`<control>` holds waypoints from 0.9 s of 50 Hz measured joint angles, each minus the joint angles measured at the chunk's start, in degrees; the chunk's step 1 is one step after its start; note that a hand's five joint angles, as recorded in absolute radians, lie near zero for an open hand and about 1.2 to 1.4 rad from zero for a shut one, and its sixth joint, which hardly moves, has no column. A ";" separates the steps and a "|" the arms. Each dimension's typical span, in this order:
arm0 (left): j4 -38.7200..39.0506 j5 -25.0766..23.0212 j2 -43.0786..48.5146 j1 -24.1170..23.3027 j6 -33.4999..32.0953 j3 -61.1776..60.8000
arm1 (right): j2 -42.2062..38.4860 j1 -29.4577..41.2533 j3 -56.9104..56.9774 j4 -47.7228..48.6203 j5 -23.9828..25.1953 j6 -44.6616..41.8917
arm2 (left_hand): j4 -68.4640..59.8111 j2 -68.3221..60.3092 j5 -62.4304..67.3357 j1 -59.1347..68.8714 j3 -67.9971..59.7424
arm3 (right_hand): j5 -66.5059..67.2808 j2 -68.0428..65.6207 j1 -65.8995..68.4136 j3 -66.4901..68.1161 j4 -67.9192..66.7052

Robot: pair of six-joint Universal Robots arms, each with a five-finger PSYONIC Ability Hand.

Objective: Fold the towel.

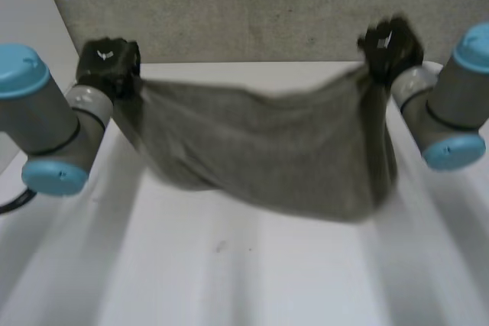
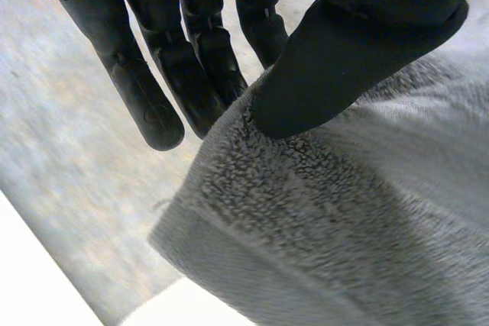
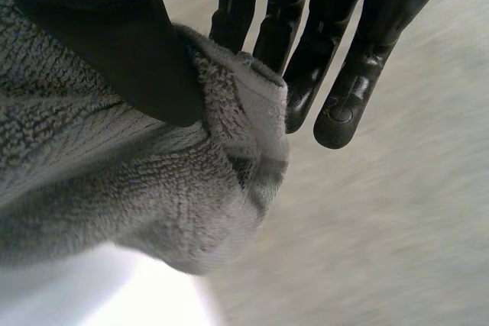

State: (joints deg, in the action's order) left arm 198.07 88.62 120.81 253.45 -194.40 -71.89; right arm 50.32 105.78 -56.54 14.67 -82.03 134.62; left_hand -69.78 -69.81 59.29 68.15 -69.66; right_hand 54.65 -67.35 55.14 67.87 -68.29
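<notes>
Left hand [image 2: 359, 43], right hand [image 3: 114, 43], sagging towel [image 1: 260, 150]

Soft, even brightness, a faint shadow beneath the towel [image 1: 260, 150] on the glare-washed white table [image 1: 229, 272].

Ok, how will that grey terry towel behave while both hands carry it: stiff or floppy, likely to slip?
Probably very floppy: the grey terry towel sags deep between the left hand and right hand. Slipping seems unlikely, since each thumb pins looped pile against the fingers at a corner. It likely swings when moved.
</notes>
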 measured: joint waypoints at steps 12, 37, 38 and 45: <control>18.83 0.43 0.67 1.85 -2.69 10.34 | 4.57 0.08 7.21 14.39 -0.76 3.95 | 0.00 -0.01 0.00 0.26 -0.02 | 0.19 0.00 0.00 0.01 0.00; 4.87 0.08 -1.73 1.88 -1.47 -22.34 | 1.79 -2.36 -22.08 -15.62 8.94 3.74 | -0.01 -0.02 0.12 0.26 -0.02 | -0.09 2.82 -0.35 -3.13 3.19; 4.87 0.08 -1.73 1.88 -1.47 -22.34 | 1.79 -2.36 -22.08 -15.62 8.94 3.74 | -0.01 -0.02 0.12 0.26 -0.02 | -0.09 2.82 -0.35 -3.13 3.19; 3.48 0.06 -9.27 1.31 -1.51 -26.65 | 6.37 -5.19 -26.14 -19.83 10.18 6.84 | 0.00 -0.02 0.12 0.26 -0.02 | -12.55 16.31 -11.74 -17.36 17.56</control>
State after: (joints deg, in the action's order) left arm 201.55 88.67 111.54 254.76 -195.91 -98.54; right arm 56.69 100.59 -82.69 -5.16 -71.86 141.46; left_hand -69.79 -69.82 59.41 68.41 -69.68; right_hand 42.10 -51.04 43.40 50.52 -50.72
